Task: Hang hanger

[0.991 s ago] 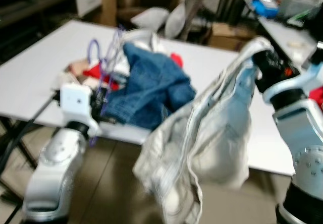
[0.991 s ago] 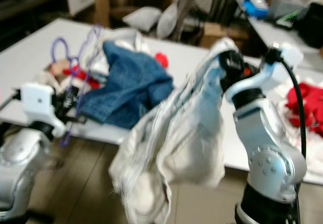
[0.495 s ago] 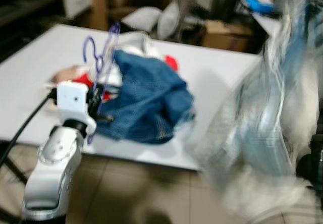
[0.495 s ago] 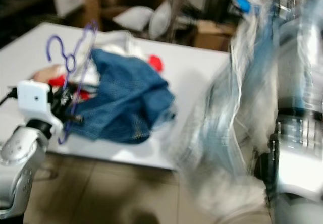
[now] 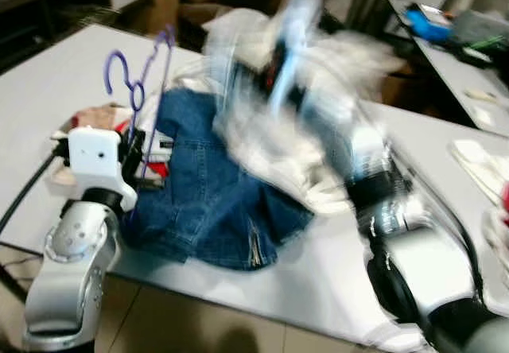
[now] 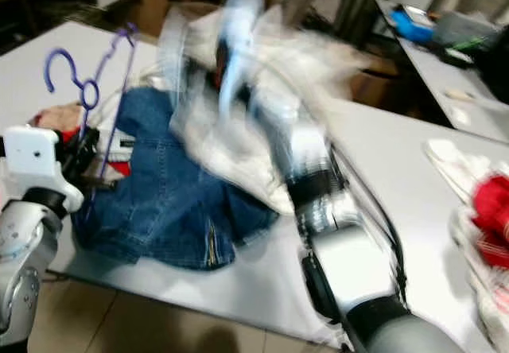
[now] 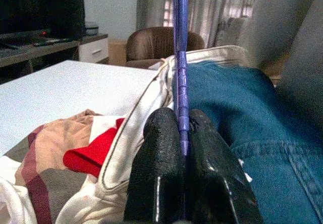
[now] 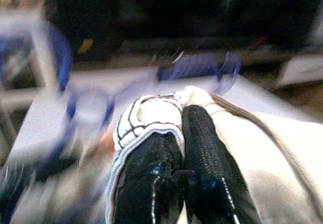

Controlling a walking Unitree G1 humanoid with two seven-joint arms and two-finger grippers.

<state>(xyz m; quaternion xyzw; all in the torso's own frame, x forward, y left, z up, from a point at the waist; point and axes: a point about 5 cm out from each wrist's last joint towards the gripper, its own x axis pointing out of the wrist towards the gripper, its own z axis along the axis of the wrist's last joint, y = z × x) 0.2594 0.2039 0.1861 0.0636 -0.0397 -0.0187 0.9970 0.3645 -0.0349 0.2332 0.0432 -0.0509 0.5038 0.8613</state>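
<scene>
Swung up from the lower right, the pale garment (image 5: 286,106) now blurs across the upper centre, right gripper (image 8: 177,133) jaws clamped on it. At left, the purple hanger (image 5: 147,83) stands upright, pinched in the left gripper (image 7: 180,148), beside jeans (image 5: 215,202) on the bench (image 5: 334,281).

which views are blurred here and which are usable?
Left and right eye views: heavy motion smear over the right arm and the pale garment it carries; the left gripper, purple hanger and jeans stay fairly sharp. Left wrist view: crisp, fingers shut on the hanger. Right wrist view: background streaked; right gripper readable, clamped on pale cloth.
</scene>
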